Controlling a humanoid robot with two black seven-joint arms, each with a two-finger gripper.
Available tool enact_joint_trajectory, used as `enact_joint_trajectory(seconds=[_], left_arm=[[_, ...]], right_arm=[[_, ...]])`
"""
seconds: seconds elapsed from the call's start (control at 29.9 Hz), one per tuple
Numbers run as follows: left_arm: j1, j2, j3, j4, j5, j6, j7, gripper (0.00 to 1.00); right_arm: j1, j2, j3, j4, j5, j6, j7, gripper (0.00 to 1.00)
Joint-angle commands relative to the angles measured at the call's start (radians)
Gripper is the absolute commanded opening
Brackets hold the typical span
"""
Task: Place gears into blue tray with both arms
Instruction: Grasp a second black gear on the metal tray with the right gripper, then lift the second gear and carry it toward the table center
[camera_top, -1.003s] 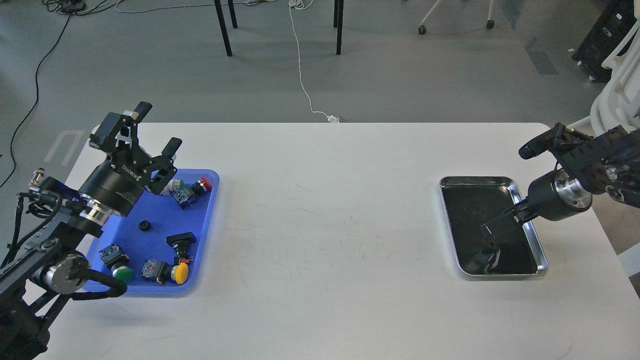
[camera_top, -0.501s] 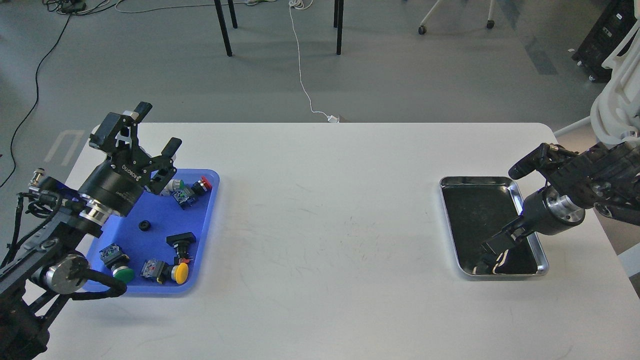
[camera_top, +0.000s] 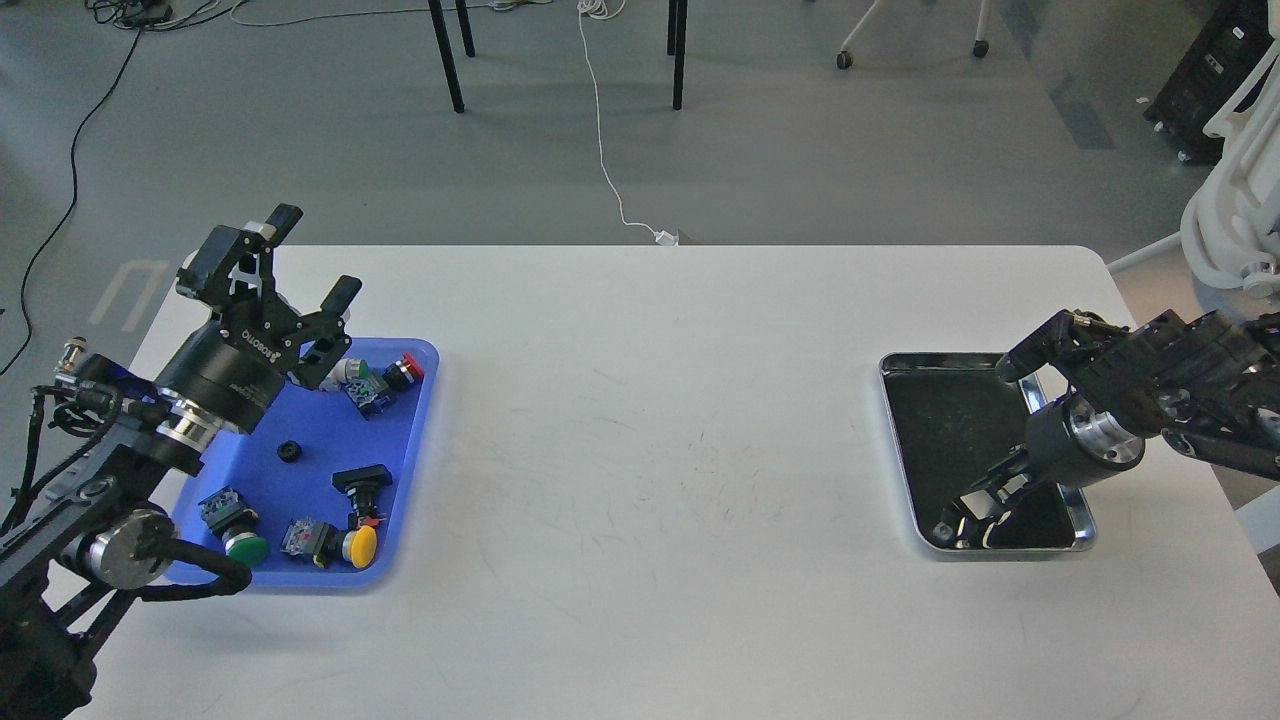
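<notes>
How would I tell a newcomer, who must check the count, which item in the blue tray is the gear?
Start at the blue tray on the table's left side. In its bare middle, apart from the switches, lies the gear. It is the smallest piece: a flat black ring with a centre hole, with no coloured cap.

One head view looks forward and down from above onto the whole white table (camera_top: 650, 400).

Tabletop (camera_top: 650, 400): white, faintly scuffed. Blue tray (camera_top: 425, 400): bright blue. Gear (camera_top: 290, 451): black. Push-buttons: caps in green (camera_top: 246, 548), yellow (camera_top: 362, 545), red (camera_top: 410, 368) and black (camera_top: 362, 478). Second tray (camera_top: 985, 361): silver rim, black interior. Left pincer (camera_top: 300, 270): black, white lettering, silver wrist rings. Right pincer (camera_top: 965, 520): black, silver wrist ring. Floor (camera_top: 800, 150): grey.
</notes>
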Motion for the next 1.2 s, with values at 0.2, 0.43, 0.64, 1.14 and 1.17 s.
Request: enact_joint_trajectory(seconds=[0.2, 0.43, 0.64, 1.14, 1.17], left_arm=[[0.001, 0.0, 0.001, 0.0, -0.001, -0.001, 0.0, 0.98], [0.001, 0.005, -0.001, 0.0, -0.001, -0.003, 0.0, 0.98], [0.001, 0.003, -0.001, 0.0, -0.001, -0.003, 0.0, 0.98], [-0.003, 0.009, 0.001, 0.0, -0.001, -0.003, 0.0, 0.98], [-0.003, 0.009, 0.001, 0.0, -0.001, -0.004, 0.0, 0.98]], right_arm=[[-0.005, -0.007, -0.002, 0.002, 0.0, -0.012, 0.0, 0.4], [-0.011, -0.004, -0.02, 0.005, 0.0, -0.059, 0.0, 0.27], [-0.005, -0.006, -0.02, 0.01, 0.0, -0.059, 0.0, 0.24], [0.225, 0.068, -0.017, 0.093, 0.023, -0.064, 0.0, 0.24], [0.23, 0.088, -0.015, 0.09, 0.036, -0.067, 0.0, 0.24]])
